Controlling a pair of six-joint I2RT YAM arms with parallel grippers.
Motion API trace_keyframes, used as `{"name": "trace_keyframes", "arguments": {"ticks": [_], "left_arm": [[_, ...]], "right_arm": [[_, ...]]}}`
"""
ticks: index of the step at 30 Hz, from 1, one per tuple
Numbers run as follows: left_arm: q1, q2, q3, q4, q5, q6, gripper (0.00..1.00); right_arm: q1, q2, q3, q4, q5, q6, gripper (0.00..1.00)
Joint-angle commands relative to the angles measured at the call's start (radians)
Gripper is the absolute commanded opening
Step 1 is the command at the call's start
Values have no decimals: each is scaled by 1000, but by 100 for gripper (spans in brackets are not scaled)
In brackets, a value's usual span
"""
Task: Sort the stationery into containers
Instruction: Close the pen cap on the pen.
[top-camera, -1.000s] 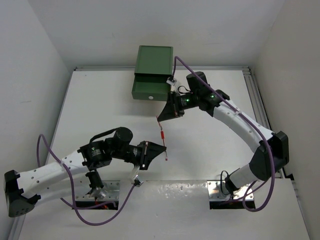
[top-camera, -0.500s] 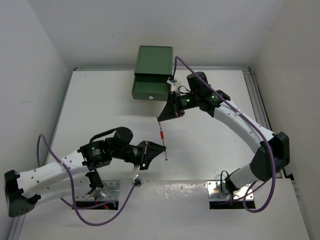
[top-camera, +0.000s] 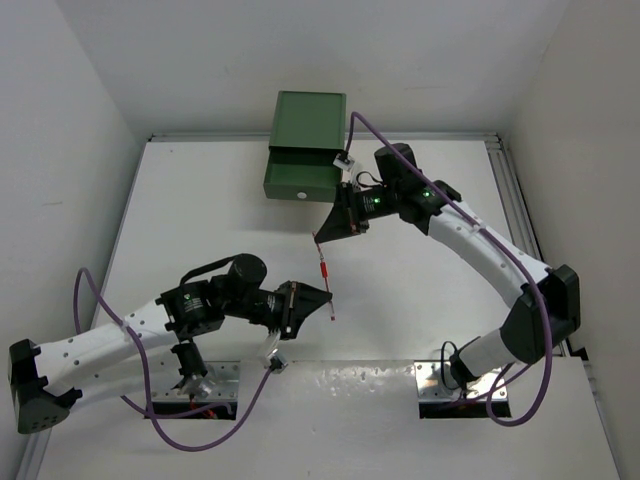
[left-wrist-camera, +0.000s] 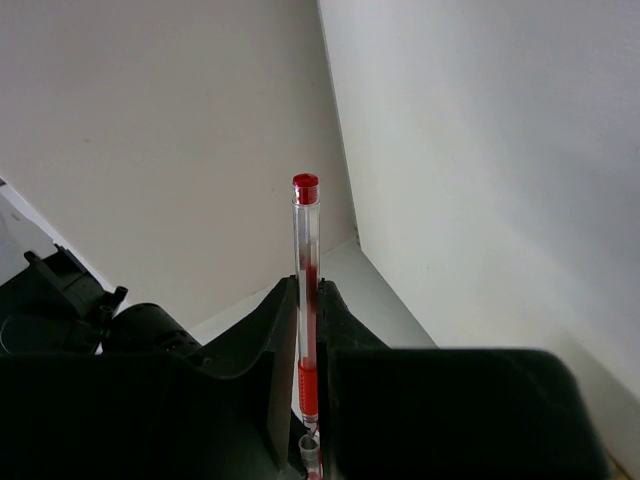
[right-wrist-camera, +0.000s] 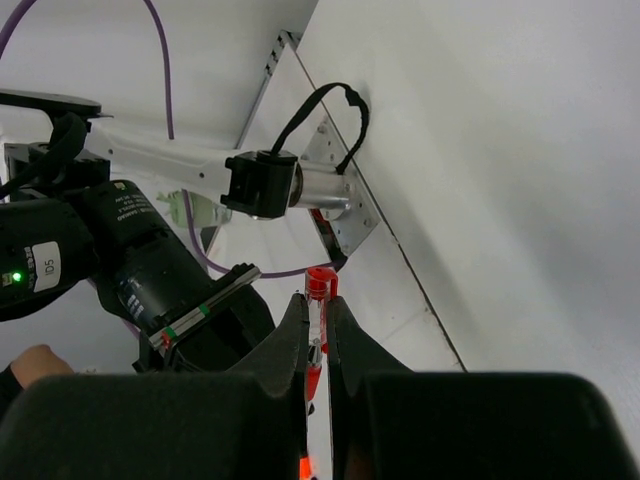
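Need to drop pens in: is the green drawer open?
Open: the green drawer juts out past the cabinet top.

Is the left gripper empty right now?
No, a clear pen with a red cap is clamped between the fingers of the left gripper in the left wrist view.

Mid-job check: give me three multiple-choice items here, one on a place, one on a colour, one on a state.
1. Where is the green cabinet? A) near edge B) between the arms' bases C) far edge of the table
2. Cap colour of the pen in the left gripper? A) blue B) red C) purple
3. The right gripper is: A) shut on a red pen B) open, empty C) out of view
Key: 1C, it stands by the back wall; 2B, the left wrist view shows a red cap; 3A, it pinches the pen.
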Motion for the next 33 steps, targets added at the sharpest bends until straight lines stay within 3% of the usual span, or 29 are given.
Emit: {"name": "trace_keyframes", "arguments": {"ticks": [1, 16, 26, 33], "left_arm": [[-2, 1, 36, 17, 7, -18, 0], [10, 19, 42, 50, -7, -49, 0], [44, 30, 40, 49, -33, -20, 0], [53, 30, -16, 161, -108, 30, 0]], "right_arm": [[3, -42, -7, 37, -20, 3, 0], [13, -61, -28, 5, -29, -37, 0], [59, -90, -24, -87, -25, -179, 0], [66, -108, -37, -116, -16, -210, 0]]}}
